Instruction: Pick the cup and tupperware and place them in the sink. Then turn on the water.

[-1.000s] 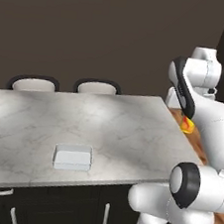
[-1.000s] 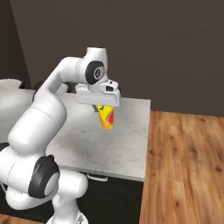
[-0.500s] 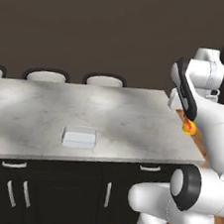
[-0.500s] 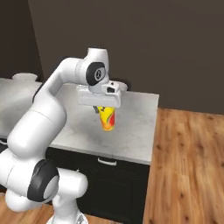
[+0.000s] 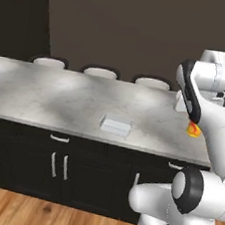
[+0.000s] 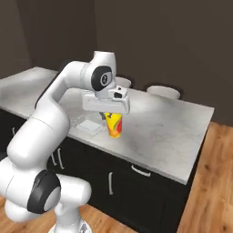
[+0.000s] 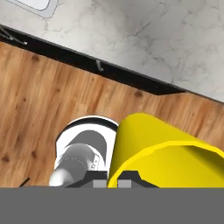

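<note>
counter (image 5: 51,96): grey marble | on it: tupperware (image 5: 116,124), seemingly flat

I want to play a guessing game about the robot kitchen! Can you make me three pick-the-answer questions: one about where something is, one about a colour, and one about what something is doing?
1. Where is the tupperware?
A. On the counter
B. On the floor
C. In the end effector

2. What colour is most of the cup?
A. Blue
B. Yellow
C. Black

3. What is the end effector doing?
A. Hanging open
B. Pressing a drawer
C. Shut on the cup

Answers:
1. A, it lies flat on the marble counter.
2. B, yellow with a red-orange patch.
3. C, the cup hangs from it over the floor, in front of the counter.
</note>
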Tool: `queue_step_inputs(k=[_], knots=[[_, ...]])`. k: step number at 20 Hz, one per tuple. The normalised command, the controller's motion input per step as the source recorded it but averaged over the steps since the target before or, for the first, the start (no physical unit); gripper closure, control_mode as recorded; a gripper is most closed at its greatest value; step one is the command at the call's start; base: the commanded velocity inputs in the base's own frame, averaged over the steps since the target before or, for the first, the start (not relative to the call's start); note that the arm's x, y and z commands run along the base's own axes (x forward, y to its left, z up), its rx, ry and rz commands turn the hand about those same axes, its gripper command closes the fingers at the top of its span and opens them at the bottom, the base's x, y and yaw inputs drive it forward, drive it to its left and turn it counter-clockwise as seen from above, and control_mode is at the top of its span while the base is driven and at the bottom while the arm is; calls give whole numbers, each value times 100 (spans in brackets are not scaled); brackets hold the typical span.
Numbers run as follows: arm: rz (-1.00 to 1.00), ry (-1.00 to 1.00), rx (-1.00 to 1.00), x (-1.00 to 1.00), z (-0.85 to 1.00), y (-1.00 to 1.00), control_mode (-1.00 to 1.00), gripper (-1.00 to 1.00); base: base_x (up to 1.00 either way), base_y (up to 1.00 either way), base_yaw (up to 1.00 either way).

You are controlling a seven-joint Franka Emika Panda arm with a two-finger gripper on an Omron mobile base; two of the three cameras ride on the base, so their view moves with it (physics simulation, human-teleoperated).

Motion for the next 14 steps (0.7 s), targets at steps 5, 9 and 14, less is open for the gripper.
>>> queue_step_inputs(k=[5,9,14], knots=[[0,0,0,0,0,0,100,100,-30,0,54],[0,0,0,0,0,0,100,100,-24,0,53],[0,0,0,0,0,0,100,100,-22,0,53]])
